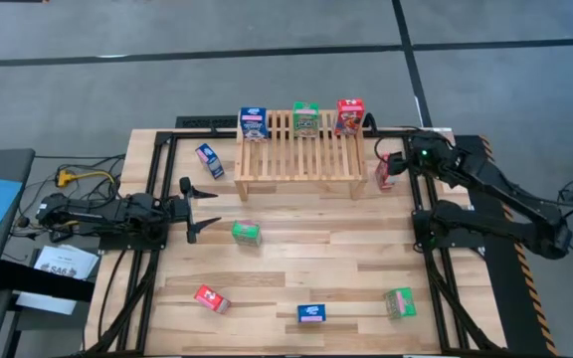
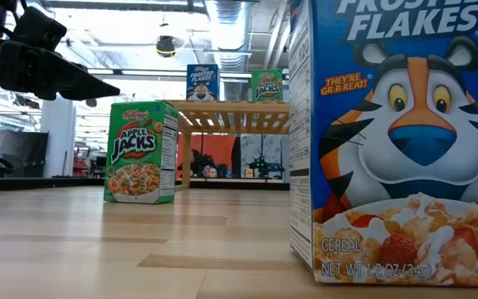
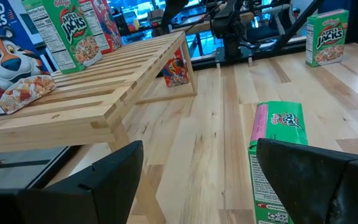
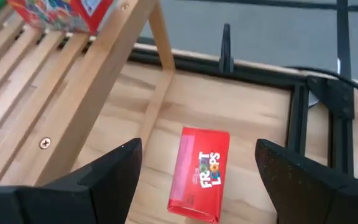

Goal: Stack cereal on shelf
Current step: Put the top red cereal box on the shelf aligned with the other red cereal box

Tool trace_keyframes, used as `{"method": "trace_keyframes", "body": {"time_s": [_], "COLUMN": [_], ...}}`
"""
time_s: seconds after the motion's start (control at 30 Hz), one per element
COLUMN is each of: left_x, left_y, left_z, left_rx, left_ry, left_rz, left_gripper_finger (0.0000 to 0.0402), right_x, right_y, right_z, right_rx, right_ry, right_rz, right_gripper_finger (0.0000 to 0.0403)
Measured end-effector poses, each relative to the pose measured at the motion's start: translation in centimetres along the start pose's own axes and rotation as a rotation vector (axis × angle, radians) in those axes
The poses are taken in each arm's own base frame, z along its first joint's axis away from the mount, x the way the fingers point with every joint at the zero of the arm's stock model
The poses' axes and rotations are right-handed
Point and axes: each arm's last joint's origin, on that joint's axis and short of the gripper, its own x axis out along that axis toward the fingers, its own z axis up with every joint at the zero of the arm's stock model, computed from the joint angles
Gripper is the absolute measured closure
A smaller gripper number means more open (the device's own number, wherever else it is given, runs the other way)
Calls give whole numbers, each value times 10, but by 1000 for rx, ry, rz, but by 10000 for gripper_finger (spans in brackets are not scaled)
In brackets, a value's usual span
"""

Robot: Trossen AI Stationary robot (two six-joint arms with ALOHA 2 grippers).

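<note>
The slatted wood rack (image 1: 299,149) stands at the table's far middle. A blue (image 1: 254,123), a green (image 1: 305,119) and a red box (image 1: 349,115) stand upright along its far edge. My right gripper (image 1: 391,167) is open above a red box (image 4: 199,174) on the table by the rack's right leg, its fingers on either side and apart from it. My left gripper (image 1: 197,208) is open at the table's left. A green box (image 3: 277,158) stands upright just ahead of its fingers, also seen in the high view (image 1: 246,233).
Loose boxes sit on the table: a blue one (image 1: 209,160) left of the rack, then a red (image 1: 210,298), a blue (image 1: 313,313) and a green one (image 1: 399,302) along the near side. The low view shows the near blue box (image 2: 397,141) close up.
</note>
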Motion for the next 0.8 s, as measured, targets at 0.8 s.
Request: {"method": "trace_keyframes", "body": {"time_s": [0.8], "left_x": [0], "left_y": [0], "left_z": [0], "left_rx": [0], "left_ry": [0], "left_rz": [0], "left_gripper_finger": [97], "right_x": [44], "right_y": [14], "right_z": [-9], "right_rx": [-32], "right_ry": [282], "right_rz": [-105], "right_gripper_finger": [65]}}
